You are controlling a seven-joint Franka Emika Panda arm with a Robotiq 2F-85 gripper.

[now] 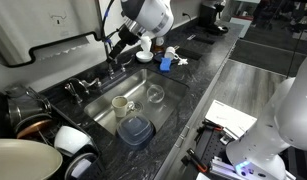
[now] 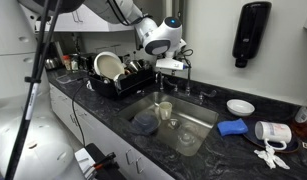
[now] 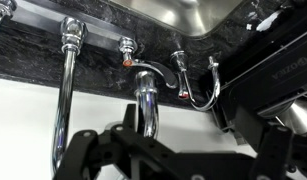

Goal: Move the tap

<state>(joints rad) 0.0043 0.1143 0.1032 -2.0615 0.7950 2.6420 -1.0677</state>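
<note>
- The gripper [image 2: 175, 66] hangs over the back rim of the sink [image 2: 201, 118], with the arm coming down from 11 o'clock in the second exterior view
- The tap [image 2: 188, 74] stands at the back edge of the sink, and its thin chrome arch rises just at 3 o'clock of the gripper
- In an exterior view the gripper [image 1: 117, 47] sits at 12 o'clock of the sink [image 1: 93, 112], and the tap [image 1: 112, 66] is directly under it
- In the wrist view the gripper [image 3: 168, 146] fills the lower edge, its jaws apart
- A chrome tube of the tap [image 3: 145, 108] runs up from between the dark fingers [image 3: 88, 152] toward 12 o'clock
- Whether either finger touches the tube cannot be told
- Two short handles [image 3: 179, 64] stand on the dark speckled counter [image 3: 33, 55] at 1 o'clock of that tube
- A pale cup [image 1: 121, 103] stands upright inside the sink, with a blue container [image 1: 136, 130] at its 5 o'clock and a clear glass [image 1: 155, 95] at its 3 o'clock
- A dish rack [image 2: 118, 78] holding plates sits on the counter at 9 o'clock of the sink
- A black soap dispenser [image 2: 251, 35] hangs on the wall at 2 o'clock of the tap
- A blue sponge [image 2: 233, 127] lies on the counter at 3 o'clock of the sink
</note>
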